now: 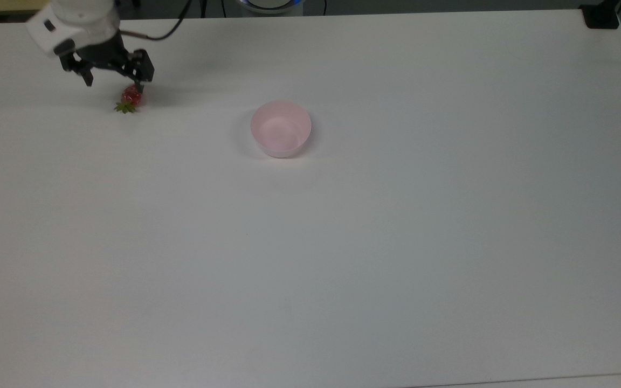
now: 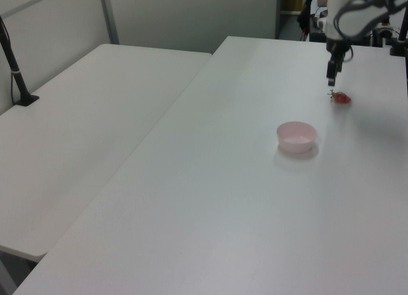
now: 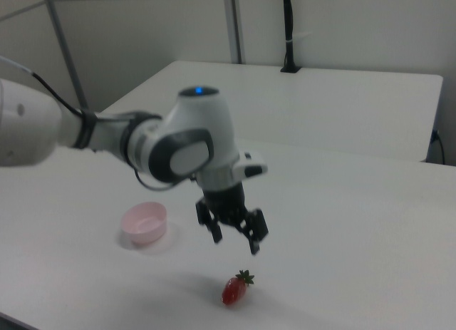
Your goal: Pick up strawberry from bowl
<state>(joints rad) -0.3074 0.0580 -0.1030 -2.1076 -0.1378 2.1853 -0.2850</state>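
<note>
1. We see the bowl [image 1: 281,129] upright near mid table [image 1: 343,242], pale pink inside & nothing in it; same in the left view [image 2: 296,136] & right view [image 3: 145,222].
2. The strawberry [image 1: 130,98] lies on its side on the bare tabletop, well apart from the bowl, toward the top view's left, green cap pointing to the top view's lower left.
3. In the right view the strawberry [image 3: 234,289] sits below the gripper [image 3: 235,237], not touching it.
4. Gripper [image 1: 111,75] hangs just above the fruit, fingers spread wide, gripping nothing.
5. In the left view the gripper [image 2: 332,75] is above & the strawberry [image 2: 342,98] is beyond the bowl.
</note>
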